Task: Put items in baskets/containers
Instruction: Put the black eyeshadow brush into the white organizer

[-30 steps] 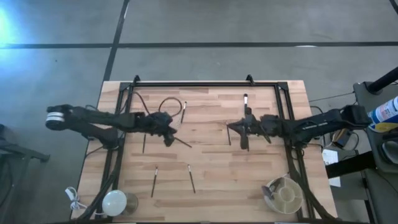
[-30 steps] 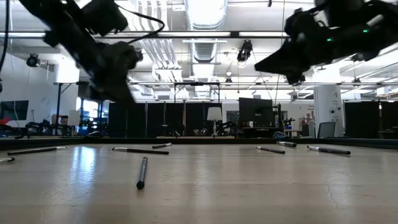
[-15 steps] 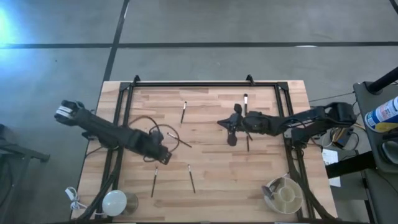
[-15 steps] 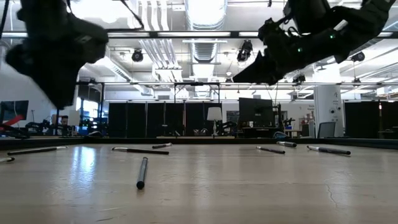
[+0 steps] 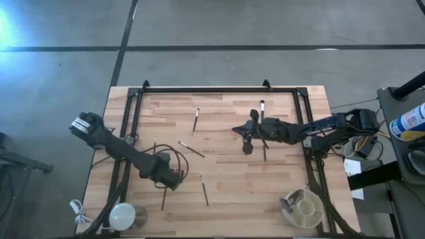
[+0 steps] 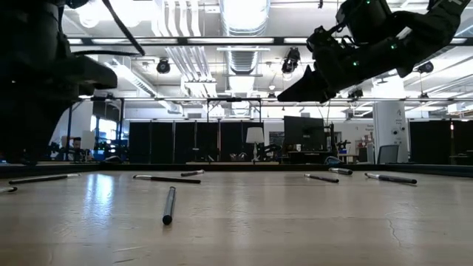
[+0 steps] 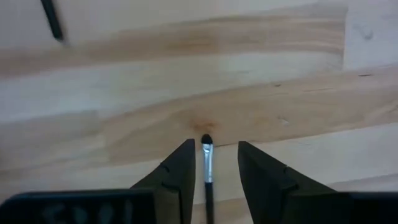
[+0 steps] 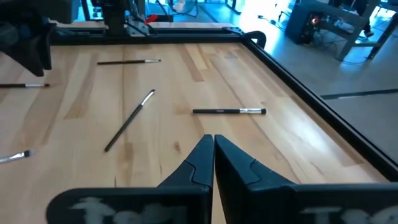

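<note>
Several thin makeup brushes lie flat and scattered on the wooden table (image 5: 226,179). My left gripper (image 5: 174,180) is low over the near left part, open. Its fingers stand on either side of one brush's head end (image 7: 207,163) without touching it; the handle (image 5: 163,199) runs on toward the near edge. My right gripper (image 5: 247,141) hangs shut and empty above the table's middle (image 8: 213,144), with a brush (image 5: 264,153) beside it. The round cream container (image 5: 304,208) stands at the near right corner, a dark item in it.
Other brushes lie at the far middle (image 5: 196,119), far right (image 5: 261,106), centre (image 5: 192,149) and near middle (image 5: 204,192). A white dome with a cord (image 5: 123,215) stands at the near left corner. A black frame (image 5: 219,88) borders the table.
My left gripper has gone toward the table's near edge, away from the centre brush, and come down over the head end of another brush. My right gripper has shifted a little toward the table's left and stayed shut.
</note>
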Controlling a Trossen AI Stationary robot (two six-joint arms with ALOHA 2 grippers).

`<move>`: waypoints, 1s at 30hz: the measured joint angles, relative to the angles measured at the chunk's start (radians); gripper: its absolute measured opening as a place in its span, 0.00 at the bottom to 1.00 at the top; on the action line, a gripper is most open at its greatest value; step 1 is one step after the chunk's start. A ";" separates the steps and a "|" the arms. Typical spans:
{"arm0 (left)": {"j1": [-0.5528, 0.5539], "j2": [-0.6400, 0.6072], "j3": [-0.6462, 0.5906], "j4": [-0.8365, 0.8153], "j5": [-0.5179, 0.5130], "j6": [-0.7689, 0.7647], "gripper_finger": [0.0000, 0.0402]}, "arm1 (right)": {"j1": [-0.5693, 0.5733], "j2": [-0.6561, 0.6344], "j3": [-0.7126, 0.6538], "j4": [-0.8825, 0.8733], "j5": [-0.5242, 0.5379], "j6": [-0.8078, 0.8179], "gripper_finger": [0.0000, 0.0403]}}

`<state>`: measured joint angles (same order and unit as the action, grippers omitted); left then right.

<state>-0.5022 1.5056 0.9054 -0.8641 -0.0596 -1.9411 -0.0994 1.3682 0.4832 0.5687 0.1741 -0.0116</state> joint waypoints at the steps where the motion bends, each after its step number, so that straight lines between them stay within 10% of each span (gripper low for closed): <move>1: -0.001 0.011 0.000 0.001 0.004 -0.010 0.28 | 0.001 0.000 -0.002 -0.002 0.000 0.000 0.02; 13: -0.008 0.136 0.002 0.066 0.035 -0.026 0.27 | 0.001 0.002 -0.011 -0.005 0.000 -0.011 0.02; 30: -0.019 0.138 -0.007 0.036 -0.040 0.062 0.01 | 0.000 0.002 -0.020 0.034 0.000 -0.034 0.02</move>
<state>-0.5213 1.6437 0.8982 -0.8286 -0.0993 -1.8787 -0.0994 1.3705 0.4633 0.6027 0.1745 -0.0458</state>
